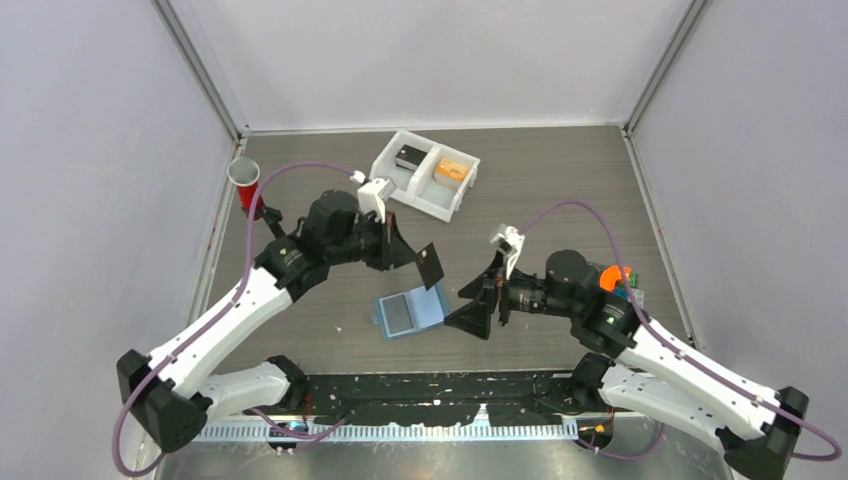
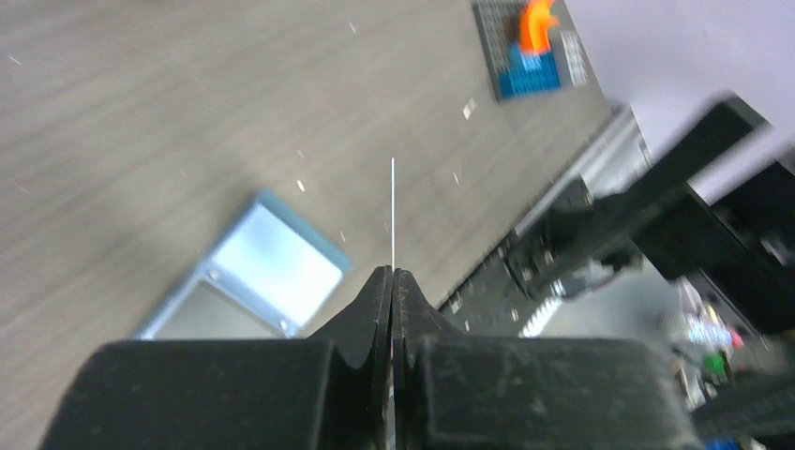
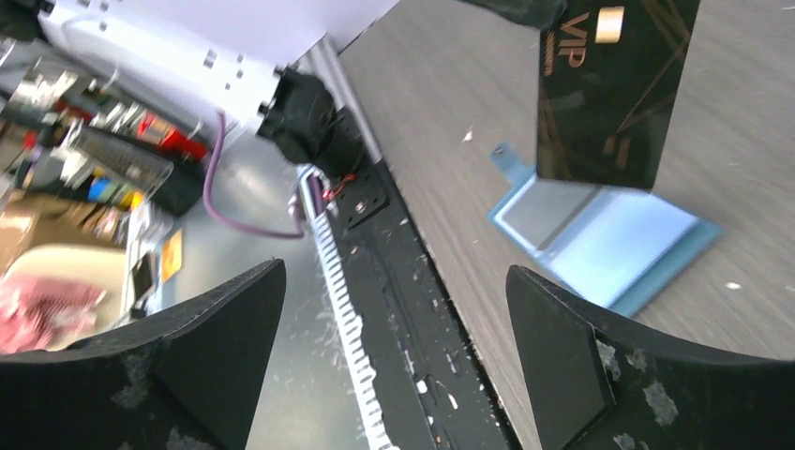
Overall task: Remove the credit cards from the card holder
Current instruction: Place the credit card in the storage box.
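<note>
When viewed from the right wrist, reads "VIP" in gold on the black credit card (image 3: 614, 94), with thin gold lines beneath (no other writing legible). Pinched at one edge in the left gripper (image 1: 416, 257), jaws closed tight on it, and held upright off the table (image 1: 560, 190), just beyond the card holder (image 1: 410, 312). Light blue, laid open and flat between the two arms, left half greyer than the right; cannot tell whether another card sits inside. Spread wide and holding nothing, just right of the holder: right gripper (image 1: 480, 305). At the far side, in the top view only, a white two-compartment tray (image 1: 440, 206) with a dark block (image 1: 408, 157) in one bin and an orange-tan block (image 1: 450, 171) in the other, plus a red cup (image 1: 245, 183) by the left wall. From the left wrist, merely a thin pale line above closed fingertips (image 2: 375, 300) for the card, edge-on.
</note>
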Available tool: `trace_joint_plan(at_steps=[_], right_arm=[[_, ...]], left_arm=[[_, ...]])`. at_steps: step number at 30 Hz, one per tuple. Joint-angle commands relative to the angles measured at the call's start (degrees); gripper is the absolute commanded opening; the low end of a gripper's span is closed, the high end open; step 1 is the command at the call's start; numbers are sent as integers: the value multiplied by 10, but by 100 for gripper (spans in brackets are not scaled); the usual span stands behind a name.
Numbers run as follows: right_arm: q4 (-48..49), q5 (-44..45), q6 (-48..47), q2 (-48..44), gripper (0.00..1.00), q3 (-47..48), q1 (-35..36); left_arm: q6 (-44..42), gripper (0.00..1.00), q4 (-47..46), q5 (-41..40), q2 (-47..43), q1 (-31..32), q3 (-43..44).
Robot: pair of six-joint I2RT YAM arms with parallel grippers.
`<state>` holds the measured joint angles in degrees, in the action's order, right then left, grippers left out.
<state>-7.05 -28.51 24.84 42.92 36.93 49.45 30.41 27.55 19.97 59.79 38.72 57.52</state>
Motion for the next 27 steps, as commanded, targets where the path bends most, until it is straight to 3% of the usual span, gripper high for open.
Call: trace_joint_plan(at_steps=[1,8,16,27], right_arm=[[-51,153,47,-68,95,12,2],[-87,232,74,-161,95,-3,2],[-123,264,65,-171,96,11,2],[-126,272,51,-111,95,30,2]], left_arm=[[19,0,-86,-125,70,-6,66],[33,0,-165,-194,241,-42,168],[110,0,-321,-183,391,-115,242],[120,0,-324,-119,571,-183,431]])
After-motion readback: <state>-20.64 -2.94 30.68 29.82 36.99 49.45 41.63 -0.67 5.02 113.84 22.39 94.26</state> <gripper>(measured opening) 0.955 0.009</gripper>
